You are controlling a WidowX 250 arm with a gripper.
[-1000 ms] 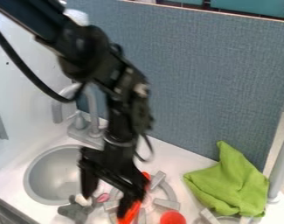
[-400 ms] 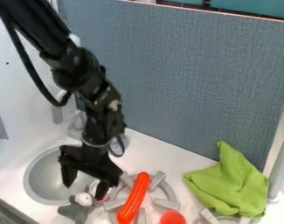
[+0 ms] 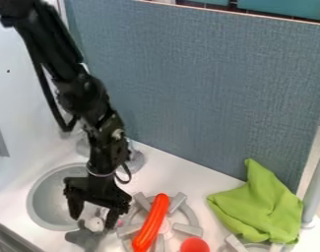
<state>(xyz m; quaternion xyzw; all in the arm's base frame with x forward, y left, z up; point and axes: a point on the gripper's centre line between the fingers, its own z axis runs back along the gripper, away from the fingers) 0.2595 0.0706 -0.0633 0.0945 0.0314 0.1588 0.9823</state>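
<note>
We see the gripper with fingers spread on either side of the grey plush's head — a gap apparently wide enough to straddle it. The plush lies at the sink's five o'clock; toward its three o'clock, the burner supports an orange-red sausage-shaped piece.

From my camera, I see the sink at the left of the tabletop, the faucet behind it to the right. The plush toy lies at the sink's front right edge. Right of it, the sausage lies across a burner, left of a round piece. Farther right, the cloth partly covers another burner. A panel stands behind.
</note>
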